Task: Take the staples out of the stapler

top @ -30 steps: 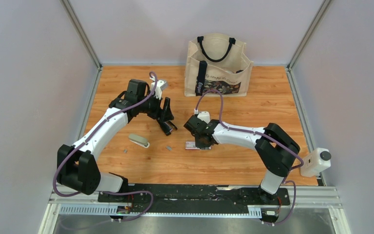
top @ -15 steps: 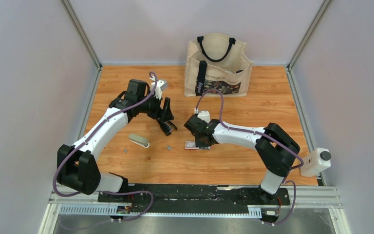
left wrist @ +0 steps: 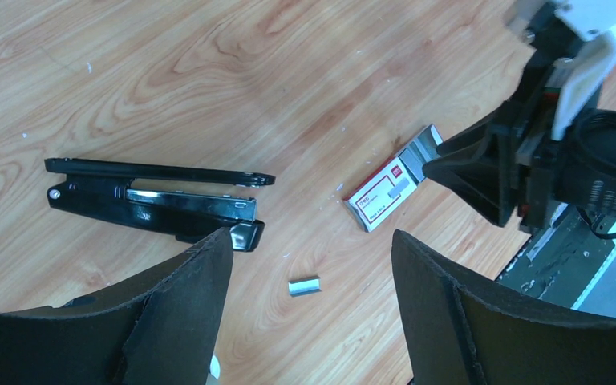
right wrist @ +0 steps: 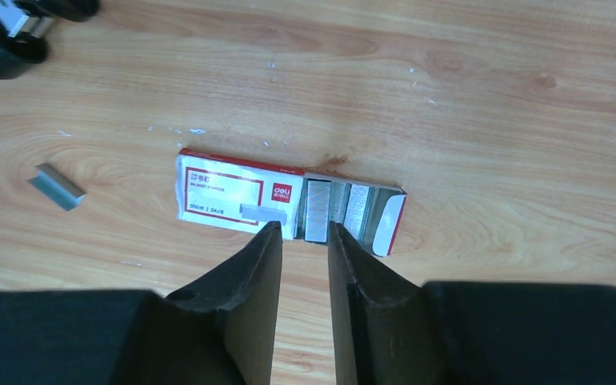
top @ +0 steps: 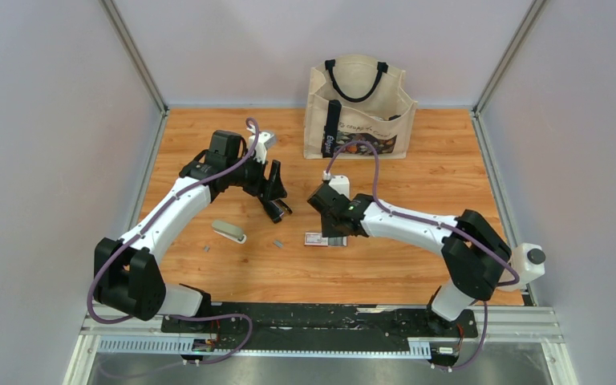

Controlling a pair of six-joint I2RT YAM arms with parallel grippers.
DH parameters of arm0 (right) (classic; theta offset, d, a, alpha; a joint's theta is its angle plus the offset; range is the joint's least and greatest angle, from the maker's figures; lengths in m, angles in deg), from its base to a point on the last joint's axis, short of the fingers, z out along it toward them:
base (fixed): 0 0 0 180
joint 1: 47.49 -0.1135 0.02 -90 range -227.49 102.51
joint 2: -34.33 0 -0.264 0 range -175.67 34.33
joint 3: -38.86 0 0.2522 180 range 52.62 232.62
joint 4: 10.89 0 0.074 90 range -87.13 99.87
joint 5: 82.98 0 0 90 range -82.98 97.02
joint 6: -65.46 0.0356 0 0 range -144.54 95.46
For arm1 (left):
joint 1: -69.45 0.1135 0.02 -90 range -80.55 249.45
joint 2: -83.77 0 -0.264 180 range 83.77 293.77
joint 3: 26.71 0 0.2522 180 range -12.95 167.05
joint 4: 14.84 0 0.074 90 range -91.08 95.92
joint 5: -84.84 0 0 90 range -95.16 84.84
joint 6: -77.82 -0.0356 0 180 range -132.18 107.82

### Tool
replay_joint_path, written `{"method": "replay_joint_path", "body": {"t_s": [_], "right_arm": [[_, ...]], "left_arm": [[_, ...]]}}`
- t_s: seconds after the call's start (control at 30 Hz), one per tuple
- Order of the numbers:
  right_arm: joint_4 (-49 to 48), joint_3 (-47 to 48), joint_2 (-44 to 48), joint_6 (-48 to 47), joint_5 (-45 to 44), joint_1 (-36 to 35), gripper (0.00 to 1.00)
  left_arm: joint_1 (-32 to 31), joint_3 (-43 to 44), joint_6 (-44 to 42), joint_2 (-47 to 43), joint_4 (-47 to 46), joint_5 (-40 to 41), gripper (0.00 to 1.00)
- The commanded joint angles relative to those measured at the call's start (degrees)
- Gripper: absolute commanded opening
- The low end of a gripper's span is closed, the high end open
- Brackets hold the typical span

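Observation:
The black stapler (left wrist: 152, 200) lies swung open on the wood, and its end shows in the right wrist view's top left corner (right wrist: 4, 44). My left gripper (left wrist: 311, 237) hangs open above one short strip of staples (left wrist: 305, 286) beside the stapler. That strip also shows from the right wrist (right wrist: 56, 186) and from above (top: 278, 243). A second strip (top: 206, 249) lies further left. My right gripper (right wrist: 301, 233) stands narrowly open, empty, just over the red-and-white staple box (right wrist: 233, 192). A loose strip (right wrist: 263, 211) rests on the box. Its tray (right wrist: 385, 224) is slid out, holding rows of staples.
A pale grey oblong object (top: 228, 231) lies left of the staple strip. A canvas tote bag (top: 358, 104) stands at the back of the table. Grey walls close in the left, right and back sides.
My right gripper has opened a little over the staple box, and the right arm has shifted slightly to the right. The left arm and the stapler have not moved.

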Motion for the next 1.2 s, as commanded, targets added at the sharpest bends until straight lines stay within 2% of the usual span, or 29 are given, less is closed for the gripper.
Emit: {"method": "replay_joint_path", "body": {"t_s": [0.0, 0.1, 0.33, 0.5, 0.63, 0.73, 0.87, 1.17], "right_arm": [[-0.2, 1.7, 5.0, -1.5, -0.9, 0.1, 0.32], [-0.4, 2.0, 6.2, -3.8, -0.9, 0.2, 0.34], [0.0, -2.7, 14.4, -6.1, 0.6, 4.8, 0.37], [-1.0, -6.1, 20.6, -8.0, 5.2, 10.5, 0.39], [-0.9, -7.3, 24.1, -9.4, 6.3, 13.1, 0.40], [-1.0, -7.7, 25.5, -9.8, 6.6, 14.2, 0.40], [-1.1, -8.7, 26.0, -10.0, 7.1, 15.0, 0.40], [-3.0, -10.5, 26.9, -10.6, 7.9, 16.4, 0.40]], "left_arm": [[0.3, 0.0, -0.5, -1.1, -0.4, -0.6, 0.81], [0.2, 0.0, -4.0, -1.0, 0.2, -2.2, 0.82], [-5.7, -1.9, -29.0, 1.3, 6.9, -3.3, 0.84], [-7.7, 0.8, -41.7, 7.5, 14.7, -1.9, 0.86], [-10.1, -1.1, -53.2, 7.8, 15.0, -0.7, 0.84], [-12.2, -2.7, -58.8, 8.4, 15.0, 1.6, 0.80], [-14.2, -3.6, -63.8, 9.2, 17.9, 1.0, 0.73], [-18.1, -7.6, -73.4, 10.5, 17.1, 4.4, 0.76]]}}
